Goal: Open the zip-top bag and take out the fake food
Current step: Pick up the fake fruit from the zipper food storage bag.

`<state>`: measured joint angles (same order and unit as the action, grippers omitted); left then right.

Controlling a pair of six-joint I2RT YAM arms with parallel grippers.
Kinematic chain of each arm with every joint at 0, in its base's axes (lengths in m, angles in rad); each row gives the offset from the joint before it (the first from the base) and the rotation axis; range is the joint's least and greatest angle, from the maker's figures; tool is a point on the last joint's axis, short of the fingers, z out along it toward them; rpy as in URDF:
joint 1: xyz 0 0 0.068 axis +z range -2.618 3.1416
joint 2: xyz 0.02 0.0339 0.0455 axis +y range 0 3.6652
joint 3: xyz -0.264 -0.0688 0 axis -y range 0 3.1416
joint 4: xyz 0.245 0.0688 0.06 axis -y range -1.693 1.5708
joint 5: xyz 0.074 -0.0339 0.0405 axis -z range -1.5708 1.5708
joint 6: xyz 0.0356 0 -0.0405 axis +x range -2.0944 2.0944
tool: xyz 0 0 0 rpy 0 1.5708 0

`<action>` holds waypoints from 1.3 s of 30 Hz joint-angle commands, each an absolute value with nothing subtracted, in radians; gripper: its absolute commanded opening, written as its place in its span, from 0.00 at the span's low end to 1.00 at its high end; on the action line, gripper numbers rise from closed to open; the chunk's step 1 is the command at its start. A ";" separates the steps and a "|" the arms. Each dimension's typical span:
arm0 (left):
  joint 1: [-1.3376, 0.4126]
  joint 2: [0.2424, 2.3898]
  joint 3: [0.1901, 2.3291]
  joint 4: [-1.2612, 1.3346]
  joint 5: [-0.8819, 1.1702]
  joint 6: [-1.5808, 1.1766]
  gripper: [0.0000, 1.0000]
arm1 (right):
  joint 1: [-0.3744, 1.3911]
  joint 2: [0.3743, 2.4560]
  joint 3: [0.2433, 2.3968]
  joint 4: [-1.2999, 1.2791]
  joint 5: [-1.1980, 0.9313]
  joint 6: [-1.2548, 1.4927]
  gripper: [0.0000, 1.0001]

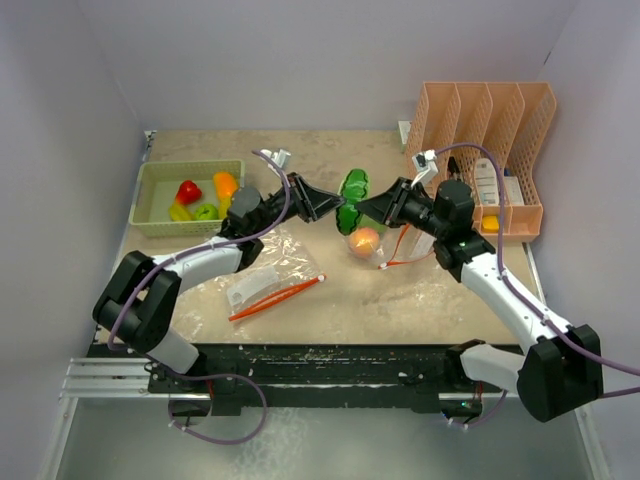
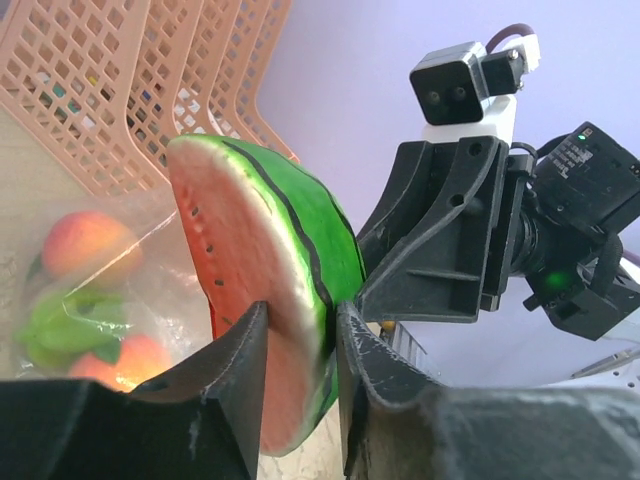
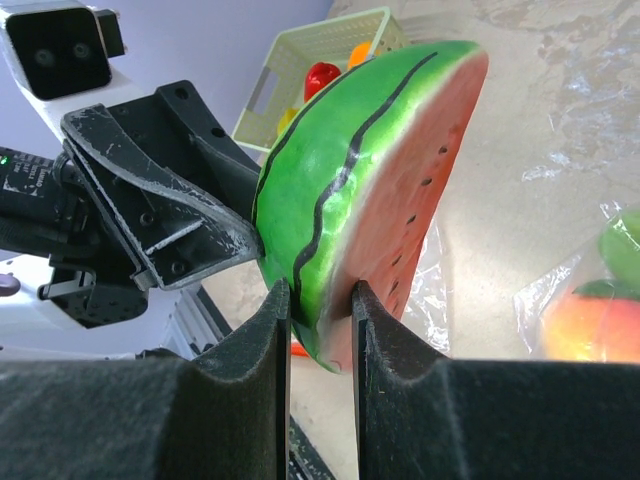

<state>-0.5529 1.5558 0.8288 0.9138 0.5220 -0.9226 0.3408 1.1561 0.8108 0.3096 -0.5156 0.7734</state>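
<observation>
Top external view: much of the watermelon slice (image 1: 352,200) is covered, because the left claw (image 1: 335,208) and the right claw (image 1: 368,210) meet on it from opposite sides, and only green rind shows between them. The slice is held in the air just behind the zip-top bag (image 1: 398,248), which lies on the tabletop (image 1: 330,150). Its long axis runs roughly front to back. Both wrist views show the slice standing up out of the fingers, its lower end showing between them. The striped green rind faces one way and the red, seed-dimpled flesh the other. Each claw is narrowed onto the slice, one finger on the flesh and one on the rind. Inside the bag a peach (image 1: 365,240) is plain to see. The left wrist view shows two peaches and a green shape through the plastic. Far left of the bag, a pale green basket (image 1: 150,225) holds small red, orange, green and yellow toy pieces (image 1: 205,198), too small to tell apart. Behind and right of the bag stands a peach-coloured rack (image 1: 480,110), with a white bottle (image 1: 485,180) partly hidden by its mesh. Left of the bag and nearer, a second flat bag (image 1: 265,280) carries a white label too small to read.
</observation>
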 commanded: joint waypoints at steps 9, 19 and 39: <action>-0.595 1.566 0.894 1.009 0.597 -0.941 0.00 | 0.356 1.150 0.828 0.338 -0.544 0.760 0.00; -0.590 1.564 0.910 0.911 0.546 -0.910 0.00 | 0.356 1.149 0.848 0.221 -0.468 0.722 0.31; -0.592 1.727 0.927 1.078 0.689 -0.979 0.71 | 0.356 1.220 0.843 0.311 -0.536 0.705 0.00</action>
